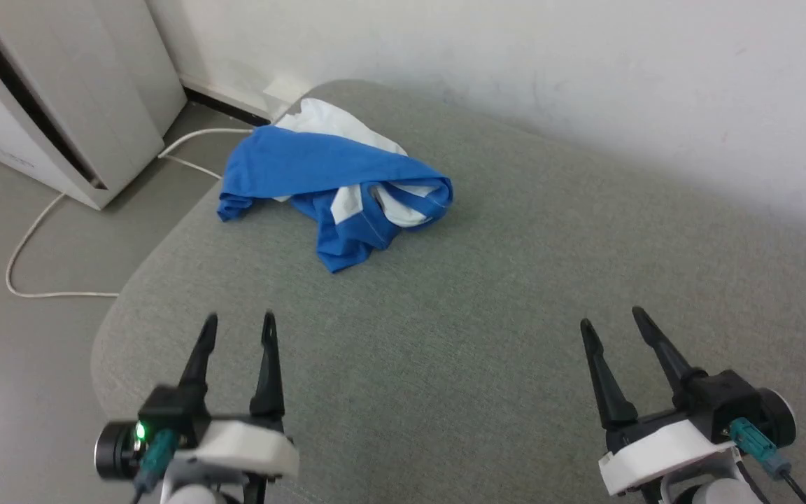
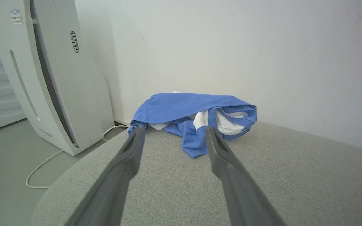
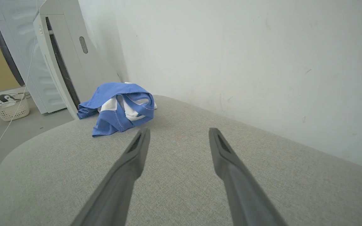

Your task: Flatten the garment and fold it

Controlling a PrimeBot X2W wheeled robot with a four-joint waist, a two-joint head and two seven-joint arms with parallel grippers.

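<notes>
Spread wide and empty, the left gripper [image 1: 239,316] is seen above the near-left corner of the padded grey surface [image 1: 480,315], its two dark fingers pointed toward the far edge. Nothing is held between them. The right gripper [image 1: 611,316] is likewise seen with its fingers parted wide and nothing gripped, above the near edge further to the right. The two are kept well apart from each other and from the cloth.

In the left wrist view, the left gripper [image 2: 174,128] is aimed along the surface [image 2: 294,172] at the garment [image 2: 181,106], which is framed between the open fingers but not touched. In the right wrist view, the right gripper [image 3: 179,129] is directed at bare grey upholstery [image 3: 58,163], with the garment [image 3: 115,91] lying off to the upper left of the fingers.

The garment [image 1: 319,164] is found at the far-left corner of the surface, close to the wall [image 1: 515,56], crumpled into a loose heap. Blue fabric is draped over most of the top, while white fabric is exposed at the far side and inside the folds. A blue flap with a hemmed edge is spread toward the near side.

Beyond the left edge, a white appliance [image 1: 60,91] is stood on the floor, and a white cable [image 1: 32,224] is trailed across the floor beside it. A pale basket [image 3: 11,108] is visible further back in the right wrist view.
</notes>
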